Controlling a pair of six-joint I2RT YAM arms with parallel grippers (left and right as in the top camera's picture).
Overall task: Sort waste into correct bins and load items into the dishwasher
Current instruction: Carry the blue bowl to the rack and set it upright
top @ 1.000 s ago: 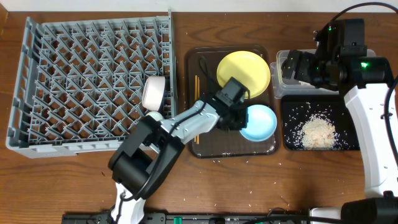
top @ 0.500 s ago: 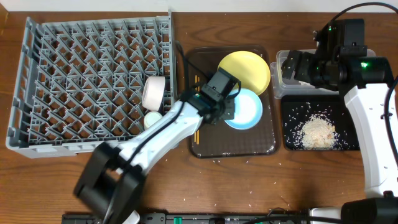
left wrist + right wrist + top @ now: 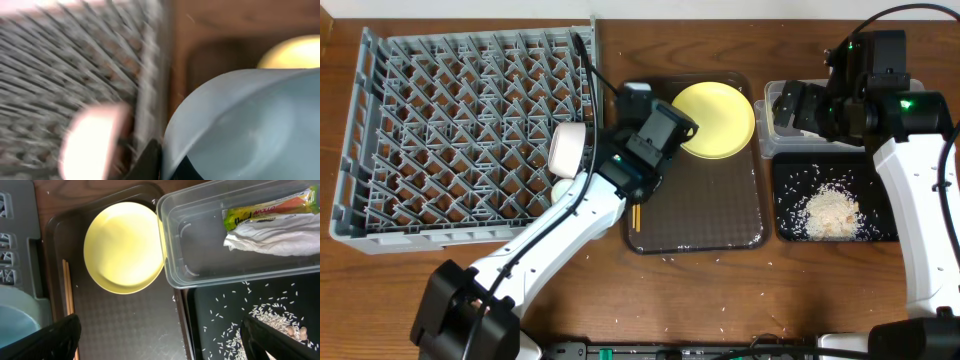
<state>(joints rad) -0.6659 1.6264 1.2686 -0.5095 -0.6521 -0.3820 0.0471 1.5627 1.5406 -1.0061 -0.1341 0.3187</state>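
Observation:
My left gripper (image 3: 636, 108) is shut on the rim of the light blue bowl (image 3: 240, 125) and holds it lifted beside the grey rack's (image 3: 470, 130) right edge; the view is blurred. The bowl also shows in the right wrist view (image 3: 15, 317). A white bowl (image 3: 567, 148) and a small white cup (image 3: 565, 190) stand in the rack. The yellow plate (image 3: 715, 120) and the chopsticks (image 3: 67, 290) lie on the brown tray (image 3: 700, 215). My right gripper (image 3: 165, 340) is open and empty, hovering by the clear tub (image 3: 200, 245), which holds the wrapper (image 3: 265, 210) and the napkin (image 3: 275, 235).
The black tray (image 3: 880, 190) with the rice scraps (image 3: 830, 212) lies in front of the clear tub (image 3: 770, 135) at the right. Loose grains lie on the black tray. My left arm stretches over the brown tray's left side.
My left gripper has carried the light blue bowl off the brown tray, up and to the left, toward the rack's right edge. The right arm has not moved.

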